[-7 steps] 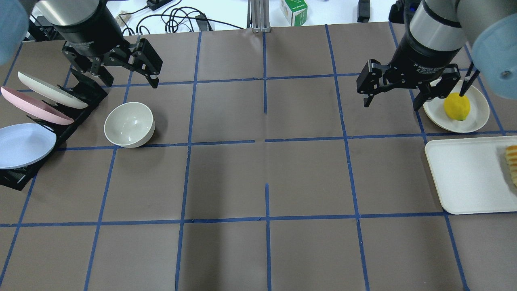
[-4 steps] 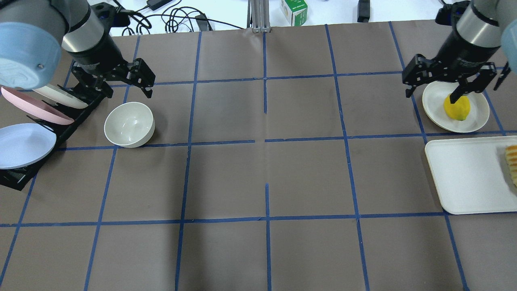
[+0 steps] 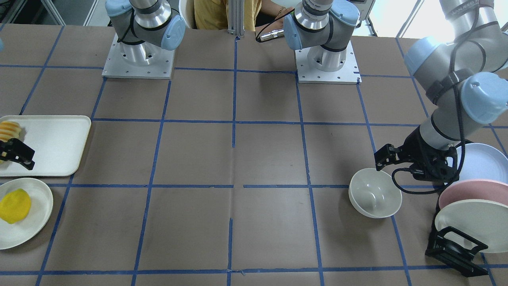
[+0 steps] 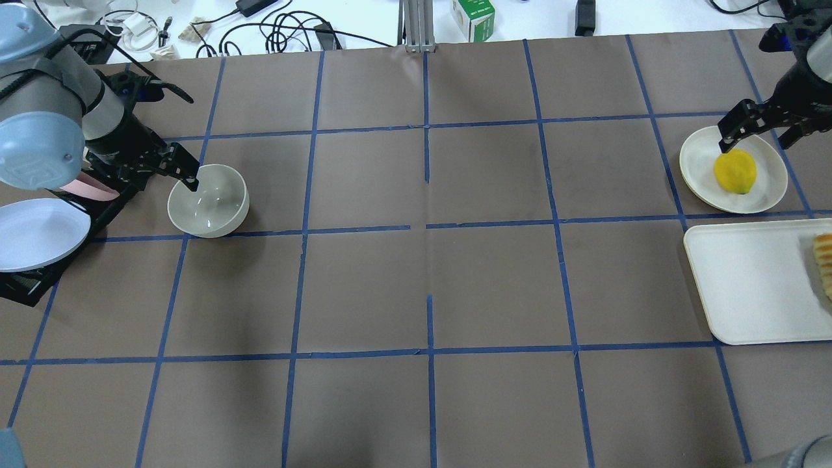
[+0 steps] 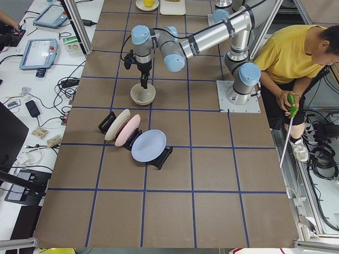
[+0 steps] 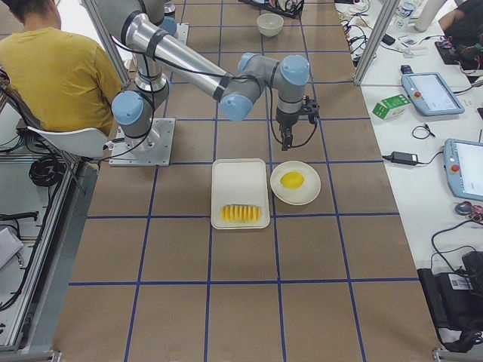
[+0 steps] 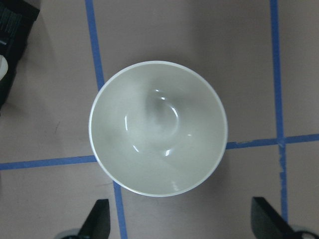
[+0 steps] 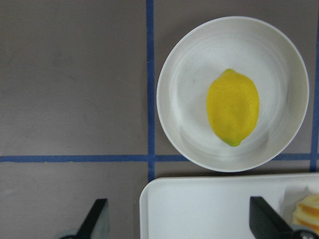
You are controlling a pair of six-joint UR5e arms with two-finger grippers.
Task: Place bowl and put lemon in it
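Bowl (image 7: 158, 128) stood upright on the brown table (image 4: 494, 279), across a blue tape line, beside the rack (image 4: 26, 286) of tilted plates. The left wrist view showed the left gripper (image 7: 182, 221) with fingers spread wide, clear of the rim; overhead, only one finger showed, at the bowl's edge. The right wrist view showed the right gripper (image 8: 183, 219) likewise spread, clear of the lemon (image 8: 233, 106), which lay alone on a shallow white plate (image 8: 174, 64). A ridged piece of bread sat on the tray (image 8: 199, 209) beside it.

Nothing legible — lettering on the left arm (image 3: 465, 6) is blurred
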